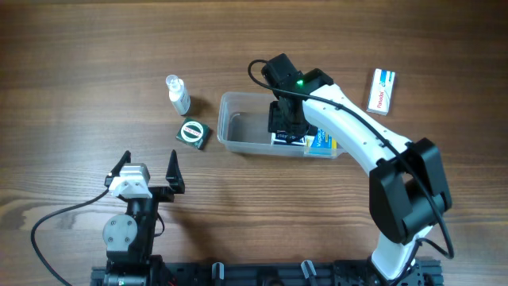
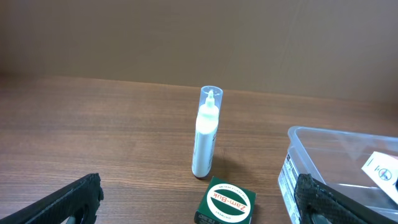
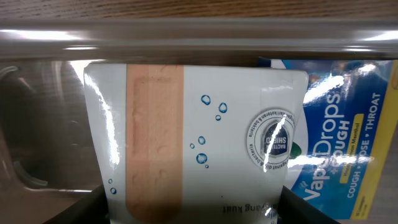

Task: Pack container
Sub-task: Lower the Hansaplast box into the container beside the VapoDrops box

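The clear plastic container (image 1: 230, 119) stands at mid table. My right gripper (image 1: 287, 121) reaches down into it and is shut on a white plaster pack (image 3: 186, 124), with a finger at each side edge (image 3: 193, 214). A blue VapoDrops box (image 3: 339, 143) lies in the container beside the pack, at its right end (image 1: 321, 143). The container wall (image 3: 186, 37) runs across the top of the right wrist view. My left gripper (image 1: 147, 171) is open and empty near the table's front, its fingers spread wide (image 2: 196, 204).
A small clear spray bottle (image 1: 178, 94) stands left of the container, also in the left wrist view (image 2: 205, 137). A green Zam-Buk box (image 1: 193, 133) lies beside it (image 2: 227, 202). The container's corner (image 2: 311, 162) shows at the right. A white Panadol box (image 1: 382, 90) lies far right.
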Available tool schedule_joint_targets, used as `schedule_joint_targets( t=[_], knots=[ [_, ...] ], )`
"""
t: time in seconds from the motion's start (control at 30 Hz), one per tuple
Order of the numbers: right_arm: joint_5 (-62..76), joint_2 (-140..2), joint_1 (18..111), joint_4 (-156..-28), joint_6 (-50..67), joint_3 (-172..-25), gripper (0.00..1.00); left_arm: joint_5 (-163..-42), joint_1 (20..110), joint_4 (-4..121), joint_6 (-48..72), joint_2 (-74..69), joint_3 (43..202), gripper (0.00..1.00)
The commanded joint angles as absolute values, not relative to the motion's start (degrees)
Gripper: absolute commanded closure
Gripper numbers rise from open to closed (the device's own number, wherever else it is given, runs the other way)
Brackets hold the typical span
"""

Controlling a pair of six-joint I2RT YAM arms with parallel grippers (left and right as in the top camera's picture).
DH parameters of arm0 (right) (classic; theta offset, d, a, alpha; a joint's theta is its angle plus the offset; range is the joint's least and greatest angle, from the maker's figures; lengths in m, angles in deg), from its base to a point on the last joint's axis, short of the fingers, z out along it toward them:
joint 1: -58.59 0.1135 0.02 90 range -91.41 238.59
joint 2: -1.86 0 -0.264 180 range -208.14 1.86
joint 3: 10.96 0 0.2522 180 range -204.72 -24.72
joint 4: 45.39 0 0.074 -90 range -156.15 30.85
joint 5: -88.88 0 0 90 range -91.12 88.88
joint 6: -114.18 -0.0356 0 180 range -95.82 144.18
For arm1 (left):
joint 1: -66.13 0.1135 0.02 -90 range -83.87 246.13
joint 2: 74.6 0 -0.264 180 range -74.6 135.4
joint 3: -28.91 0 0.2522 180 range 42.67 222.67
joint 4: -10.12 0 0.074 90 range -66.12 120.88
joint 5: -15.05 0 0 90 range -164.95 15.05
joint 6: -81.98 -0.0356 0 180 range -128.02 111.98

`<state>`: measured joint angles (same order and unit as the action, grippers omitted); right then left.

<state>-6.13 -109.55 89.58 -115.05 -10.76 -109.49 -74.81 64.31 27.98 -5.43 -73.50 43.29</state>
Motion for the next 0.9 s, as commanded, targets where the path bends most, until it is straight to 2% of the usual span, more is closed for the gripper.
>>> schedule_joint_targets(
  t=[0.0, 0.53, 0.73, 0.87],
  knots=[
    [-7.18, -111.26, 89.77, -114.44, -12.00, -108.95, 0.34, -74.26, 64.00, 28.00, -6.31, -73.85, 42.98, 0.00],
    [-8.19, -113.05, 89.77, -113.61, -10.30, -108.95, 0.34, -74.24, 64.00, 28.00, -6.31, -73.85, 42.98, 0.00],
    [-8.21, -113.05, 89.77, -113.65, -10.28, -108.95, 0.22, -74.24, 64.00, 28.00, -6.31, -73.85, 42.98, 0.00],
    [-8.21, -113.05, 89.77, -113.85, -10.30, -108.95, 0.22, -74.24, 64.00, 28.00, -6.31, -73.85, 42.98, 0.00]
  ],
)
